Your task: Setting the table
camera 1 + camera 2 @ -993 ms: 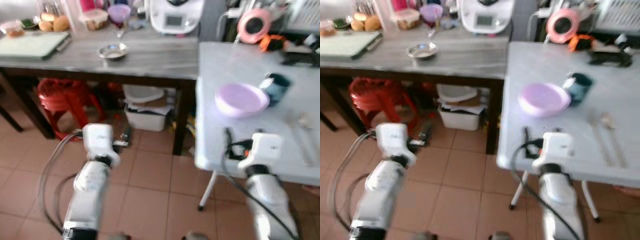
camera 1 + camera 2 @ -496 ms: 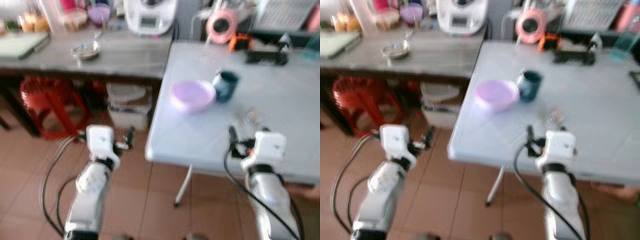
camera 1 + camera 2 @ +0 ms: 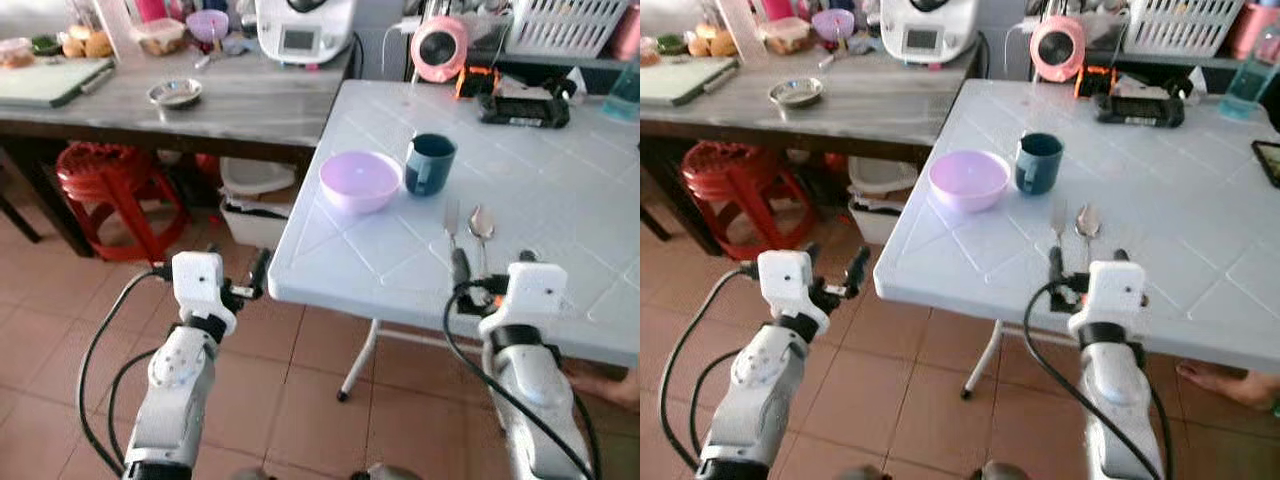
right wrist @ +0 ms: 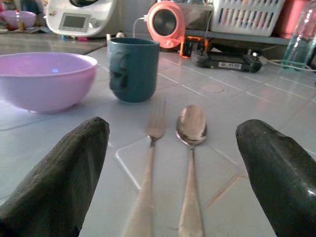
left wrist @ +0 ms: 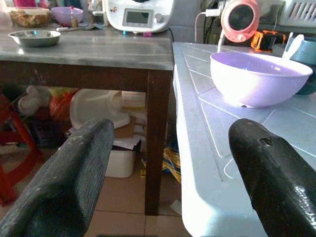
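Note:
On the white folding table point(image 3: 560, 190) stand a purple bowl point(image 3: 360, 181) and a dark teal mug point(image 3: 431, 164) side by side. A fork point(image 3: 450, 222) and a spoon point(image 3: 481, 224) lie parallel, nearer to me. My right gripper point(image 3: 492, 265) is open just short of the cutlery handles, low over the table's front edge; in its wrist view the fork point(image 4: 148, 163) and spoon point(image 4: 191, 148) lie between its fingers. My left gripper point(image 3: 236, 262) is open beside the table's left corner, over the floor, with the bowl point(image 5: 259, 76) ahead of it.
A wooden side table point(image 3: 250, 105) at the left carries a steel dish point(image 3: 174, 93), a white appliance point(image 3: 305, 28) and food boxes. Below it are a red stool point(image 3: 110, 185) and white tubs point(image 3: 262, 205). A pink fan point(image 3: 444, 48), a basket point(image 3: 570, 25) and a person's foot point(image 3: 1230, 385) are nearby.
The whole picture has shifted and sharpened: the camera has turned toward the white table, which is now central and a little farther away. Both grippers stay open and hold nothing.

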Available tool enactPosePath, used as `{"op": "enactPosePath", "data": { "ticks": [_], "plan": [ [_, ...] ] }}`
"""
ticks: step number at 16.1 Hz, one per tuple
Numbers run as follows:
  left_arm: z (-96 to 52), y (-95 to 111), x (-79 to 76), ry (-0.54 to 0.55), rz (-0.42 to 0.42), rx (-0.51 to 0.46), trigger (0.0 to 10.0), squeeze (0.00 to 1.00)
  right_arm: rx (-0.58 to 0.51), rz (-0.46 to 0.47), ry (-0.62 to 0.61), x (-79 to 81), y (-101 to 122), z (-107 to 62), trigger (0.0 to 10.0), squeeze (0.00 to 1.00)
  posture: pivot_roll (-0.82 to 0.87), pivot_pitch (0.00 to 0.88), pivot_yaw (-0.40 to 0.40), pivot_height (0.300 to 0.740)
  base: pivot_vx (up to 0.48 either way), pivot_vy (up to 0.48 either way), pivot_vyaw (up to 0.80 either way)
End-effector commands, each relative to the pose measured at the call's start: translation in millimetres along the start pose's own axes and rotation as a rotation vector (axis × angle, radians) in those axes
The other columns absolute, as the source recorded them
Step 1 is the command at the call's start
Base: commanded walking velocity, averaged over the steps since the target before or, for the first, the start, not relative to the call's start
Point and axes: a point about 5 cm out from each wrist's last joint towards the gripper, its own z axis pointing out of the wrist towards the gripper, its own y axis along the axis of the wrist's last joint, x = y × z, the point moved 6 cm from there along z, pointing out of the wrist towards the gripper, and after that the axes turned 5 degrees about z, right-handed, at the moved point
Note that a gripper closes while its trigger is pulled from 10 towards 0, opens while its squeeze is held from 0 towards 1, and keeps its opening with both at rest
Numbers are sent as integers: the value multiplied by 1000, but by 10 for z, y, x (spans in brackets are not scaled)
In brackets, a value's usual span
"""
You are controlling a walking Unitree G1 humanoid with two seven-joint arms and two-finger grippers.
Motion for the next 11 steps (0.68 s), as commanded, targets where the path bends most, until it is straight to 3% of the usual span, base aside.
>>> {"op": "enactPosePath", "data": {
  "ticks": [1, 3, 7, 9, 11],
  "plan": [
    [15, 70, 3, -7, 8, -26, 10000, 0, -12, -7, 9, 11, 28, 7, 10000, 0, -65, 0, 30, 740, 334, 0, 0],
    [14, 70, -4, -10, 6, -28, 10000, 0, -15, -33, 19, 20, 37, 10, 10000, 0, -65, 0, 28, 740, 373, 0, 0],
    [11, 73, -15, -12, 2, -30, 10000, 0, -18, -37, 31, 41, 42, 18, 10000, 0, -64, 0, 24, 740, 404, 0, 758],
    [9, 74, -21, -12, -6, -34, 10000, 0, -21, -45, 43, 62, 46, 16, 10000, 0, -66, 0, 24, 740, 405, 0, 0],
    [7, 68, -20, -7, -10, -31, 10000, 0, -28, -52, 52, 76, 58, 11, 10000, 0, -66, 0, 24, 740, 0, 0, 0]
  ]
}}
